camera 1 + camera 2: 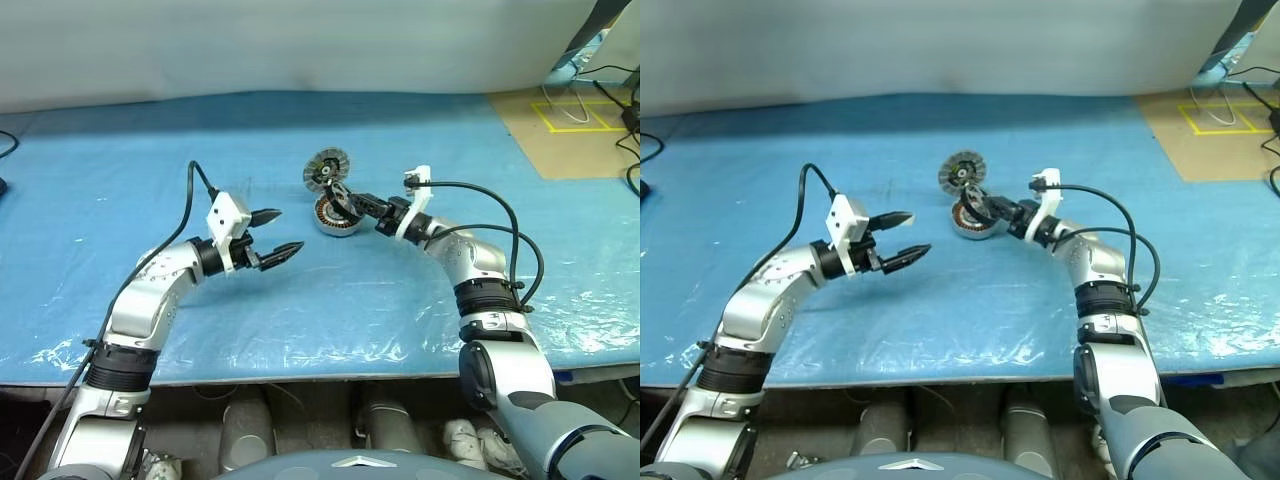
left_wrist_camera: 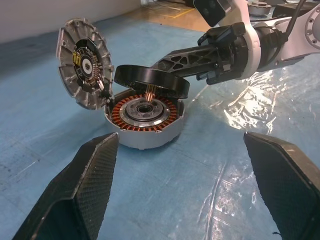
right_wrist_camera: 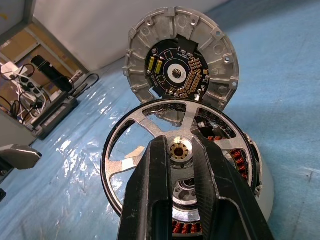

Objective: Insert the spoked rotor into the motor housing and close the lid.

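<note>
right gripper (image 1: pixel 345 203): clamped on rotor (image 2: pixel 152 81) just above housing (image 2: pixel 145 119) | lid (image 2: pixel 84 62): tilted against housing | left gripper (image 1: pixel 280 233): released, apart

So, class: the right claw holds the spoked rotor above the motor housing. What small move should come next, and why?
Probably lower the spoked rotor straight down: the right claw holds it just above the motor housing, its shaft over the hub, and the lid stands open.
</note>
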`<state>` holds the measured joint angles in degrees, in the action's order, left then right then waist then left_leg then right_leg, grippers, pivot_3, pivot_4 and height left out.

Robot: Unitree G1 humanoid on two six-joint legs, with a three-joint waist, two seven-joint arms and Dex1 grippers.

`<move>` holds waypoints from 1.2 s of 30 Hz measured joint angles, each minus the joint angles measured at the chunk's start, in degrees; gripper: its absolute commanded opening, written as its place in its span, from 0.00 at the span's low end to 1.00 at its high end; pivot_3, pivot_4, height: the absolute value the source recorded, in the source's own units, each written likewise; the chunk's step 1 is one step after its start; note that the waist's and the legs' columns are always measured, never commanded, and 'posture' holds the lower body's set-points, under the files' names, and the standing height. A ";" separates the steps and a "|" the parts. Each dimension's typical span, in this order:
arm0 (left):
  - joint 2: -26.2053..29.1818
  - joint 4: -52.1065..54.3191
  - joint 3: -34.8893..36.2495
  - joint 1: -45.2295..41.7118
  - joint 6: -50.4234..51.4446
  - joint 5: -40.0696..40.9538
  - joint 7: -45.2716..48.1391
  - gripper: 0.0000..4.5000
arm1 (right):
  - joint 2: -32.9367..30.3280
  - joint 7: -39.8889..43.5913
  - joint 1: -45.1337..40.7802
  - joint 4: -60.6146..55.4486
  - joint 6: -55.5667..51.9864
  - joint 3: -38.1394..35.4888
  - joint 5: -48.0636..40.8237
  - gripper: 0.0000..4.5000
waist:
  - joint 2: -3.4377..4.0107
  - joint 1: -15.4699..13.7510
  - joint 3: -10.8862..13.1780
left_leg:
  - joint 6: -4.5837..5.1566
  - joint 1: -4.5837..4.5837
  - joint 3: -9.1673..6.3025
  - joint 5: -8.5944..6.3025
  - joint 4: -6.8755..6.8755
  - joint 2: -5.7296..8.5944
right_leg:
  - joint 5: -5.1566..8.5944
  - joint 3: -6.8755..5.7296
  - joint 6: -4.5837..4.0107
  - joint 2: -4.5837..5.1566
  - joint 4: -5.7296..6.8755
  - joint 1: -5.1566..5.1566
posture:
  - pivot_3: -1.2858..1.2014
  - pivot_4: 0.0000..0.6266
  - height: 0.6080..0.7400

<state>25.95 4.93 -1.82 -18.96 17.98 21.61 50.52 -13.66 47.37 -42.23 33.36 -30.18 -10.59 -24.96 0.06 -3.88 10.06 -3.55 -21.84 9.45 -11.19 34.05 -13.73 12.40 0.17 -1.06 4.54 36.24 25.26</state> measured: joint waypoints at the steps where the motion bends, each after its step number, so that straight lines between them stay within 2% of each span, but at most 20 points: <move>1: 0.00 -0.01 0.00 0.07 -0.02 0.00 0.07 0.92 | 0.06 -0.02 -0.09 0.23 0.14 -0.05 -0.03 0.06 | 0.00 0.00 0.00 | 0.00 0.00 0.00 0.00 0.00 0.00 | 0.00 0.00 0.00 0.00 0.00 0.00 | 0.52 0.24 1.00; 14: 0.38 -4.59 0.01 1.04 -5.07 -0.33 3.02 0.92 | 1.13 -2.63 -2.15 4.82 -0.90 -3.47 -3.02 0.06 | 0.00 -0.05 0.00 | -0.01 0.01 0.01 0.00 0.00 0.00 | 0.00 0.00 0.00 0.01 0.00 -0.01 | 0.52 0.24 1.00; 25: 0.05 -7.11 -0.02 1.04 -8.64 -0.77 4.01 0.92 | 1.51 -2.56 -1.80 3.51 0.31 -1.72 -1.90 0.06 | 0.00 0.04 0.00 | -0.02 0.05 0.02 0.00 -0.05 -0.01 | 0.00 0.00 0.00 0.00 -0.04 -0.03 | 0.52 0.24 1.00; 30: -0.26 -7.12 -0.06 1.08 -8.78 -0.82 3.99 0.92 | 1.47 -2.24 -1.06 3.66 2.83 0.05 0.20 0.43 | 0.00 0.01 0.00 | -0.02 0.04 0.03 0.00 -0.10 -0.01 | 0.00 0.00 0.00 0.00 -0.11 -0.03 | 0.52 0.24 1.00; 36: -0.31 -7.11 -0.06 1.69 -8.78 -0.80 3.98 0.92 | 1.34 -1.71 -1.06 3.63 0.22 -0.61 -1.07 0.43 | 0.00 -0.02 0.00 | -0.02 0.02 0.04 0.01 -0.28 0.00 | -0.01 -0.03 0.01 -0.01 -0.30 -0.03 | 0.52 0.24 1.00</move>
<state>25.64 -2.18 -1.88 -17.27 9.20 20.80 54.50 -12.32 45.66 -43.29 36.99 -29.96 -11.20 -26.03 0.06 -3.90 10.06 -3.57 -21.82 9.49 -11.19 33.77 -13.74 12.39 0.14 -1.05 4.53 35.94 25.22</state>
